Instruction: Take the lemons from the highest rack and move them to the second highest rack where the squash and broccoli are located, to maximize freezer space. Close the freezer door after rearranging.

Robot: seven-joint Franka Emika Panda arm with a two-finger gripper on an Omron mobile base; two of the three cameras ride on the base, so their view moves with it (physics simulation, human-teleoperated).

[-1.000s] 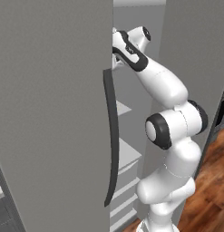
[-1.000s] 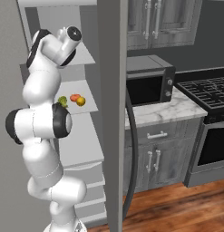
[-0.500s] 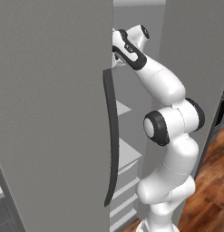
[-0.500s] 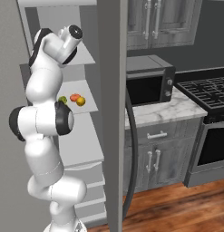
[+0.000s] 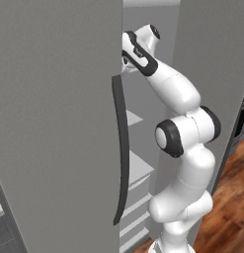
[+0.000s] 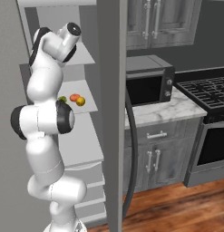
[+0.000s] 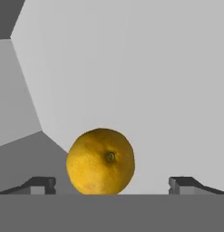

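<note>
One lemon, bright yellow and round, lies on the pale floor of the highest rack, close in front of the hand camera. My gripper is open, its two dark fingertips spread wide to either side of the lemon and apart from it. In the left base view my hand reaches into the top of the freezer, partly hidden behind the open freezer door. On a lower rack lie a green item, a reddish one and an orange-yellow one.
The freezer door carries a long dark curved handle. A second grey door with its own handle stands on my right. Beyond it are a microwave, a marble counter and a stove. More shelves lie below.
The upper arm has shifted very slightly; the hand stays at the top rack.
</note>
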